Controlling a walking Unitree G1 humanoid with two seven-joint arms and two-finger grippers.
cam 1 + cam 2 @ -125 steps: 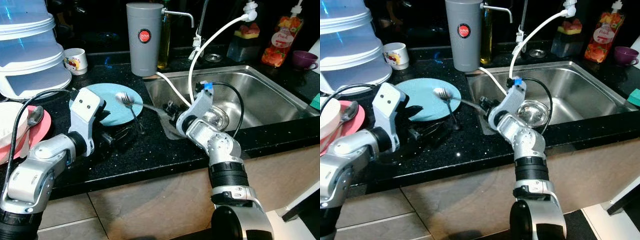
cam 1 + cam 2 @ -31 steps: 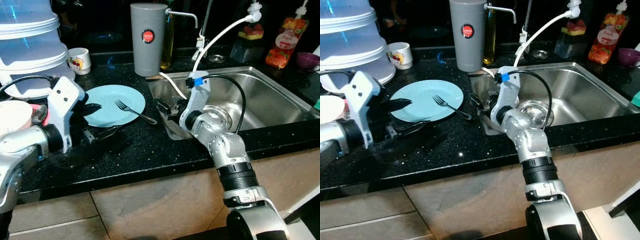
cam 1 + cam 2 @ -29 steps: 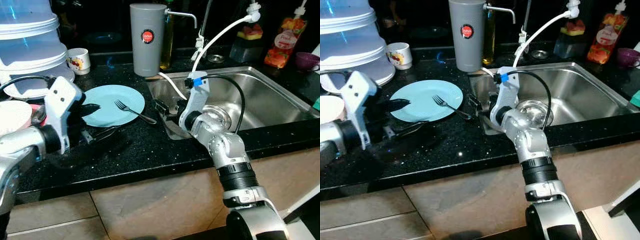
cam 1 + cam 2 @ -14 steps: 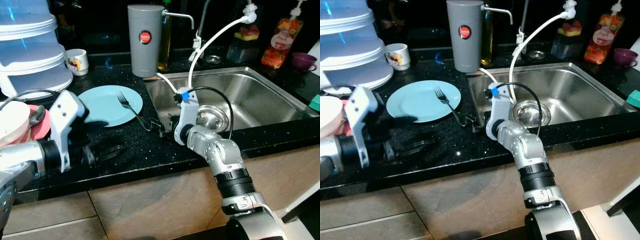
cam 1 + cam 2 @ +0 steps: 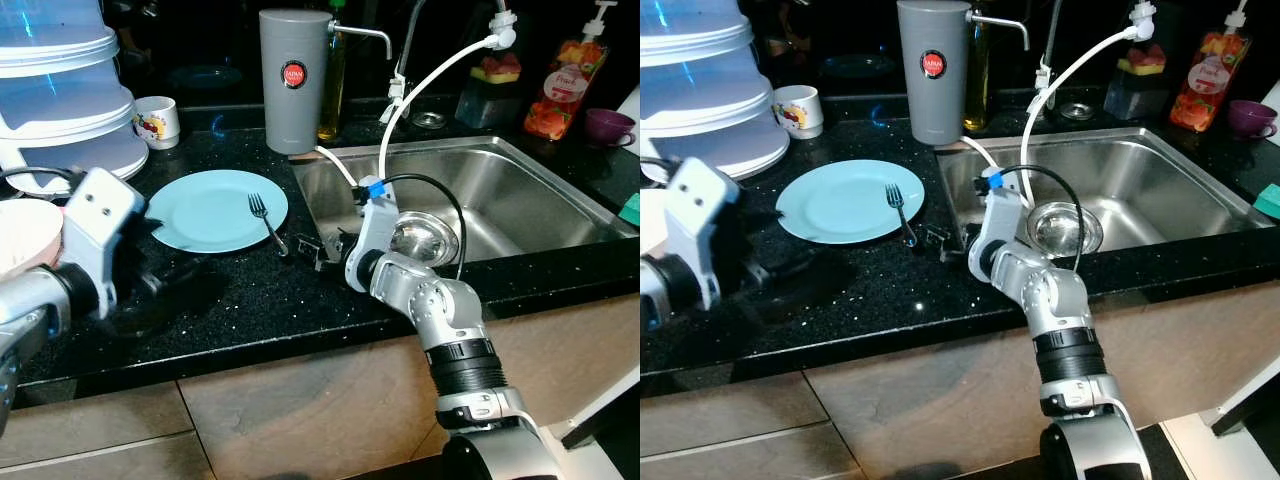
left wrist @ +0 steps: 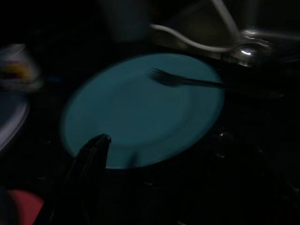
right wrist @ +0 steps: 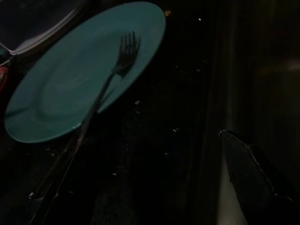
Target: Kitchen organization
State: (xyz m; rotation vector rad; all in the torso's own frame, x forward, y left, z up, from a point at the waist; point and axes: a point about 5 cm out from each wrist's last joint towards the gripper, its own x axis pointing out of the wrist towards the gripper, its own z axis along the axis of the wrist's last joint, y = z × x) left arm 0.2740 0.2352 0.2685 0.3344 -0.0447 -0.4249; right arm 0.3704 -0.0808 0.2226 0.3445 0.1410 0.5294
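**Fork resting on blue plate; both grippers off it**

Black speckled countertop (image 5: 300, 300) runs left of a steel sink (image 5: 520, 190). At far left stands a stack of white containers (image 5: 60, 100) with a small printed cup (image 5: 157, 121) beside it. Left gripper (image 5: 165, 285) hovers low over the counter just left of the light blue plate (image 5: 205, 210), fingers spread, holding nothing. Fork (image 5: 265, 220) lies with its tines on the plate's right part and its handle running off the rim onto the counter. A grey canister (image 5: 293, 80) stands behind. Right gripper (image 5: 312, 250) sits at the sink's edge, just beside the fork handle's end; fingers apart, nothing between them. A white hose (image 5: 420, 85) arcs over the sink.
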